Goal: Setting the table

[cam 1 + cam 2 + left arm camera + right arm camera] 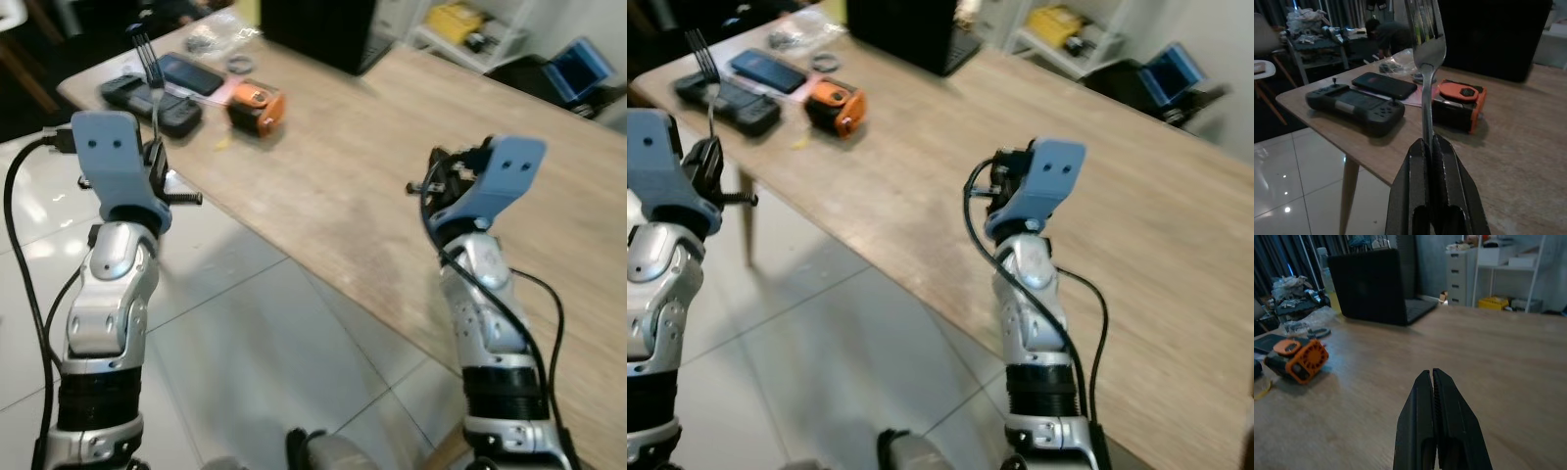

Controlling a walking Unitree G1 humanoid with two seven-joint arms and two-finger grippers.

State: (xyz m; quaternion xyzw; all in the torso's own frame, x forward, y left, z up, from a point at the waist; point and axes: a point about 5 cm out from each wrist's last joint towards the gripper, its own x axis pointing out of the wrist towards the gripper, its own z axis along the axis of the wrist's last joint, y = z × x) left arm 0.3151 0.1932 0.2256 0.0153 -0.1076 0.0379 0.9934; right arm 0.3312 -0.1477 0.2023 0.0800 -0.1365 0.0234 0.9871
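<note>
A silver fork (1425,54) stands upright with its tines up, its handle clamped in my left gripper (1430,143). In the eye views the fork (149,69) rises above the left gripper (157,162), which hovers just off the near left corner of the wooden table (392,147). My right gripper (1431,374) is shut with nothing in it. It is held low over the middle of the table, pointing across the bare wood.
At the table's left end lie a black handheld game console (152,103), a dark phone (191,73), an orange and black device (257,106) and a plastic bag. A black laptop (1371,284) stands at the far edge. White tiled floor (255,333) lies below. A person bends over far behind.
</note>
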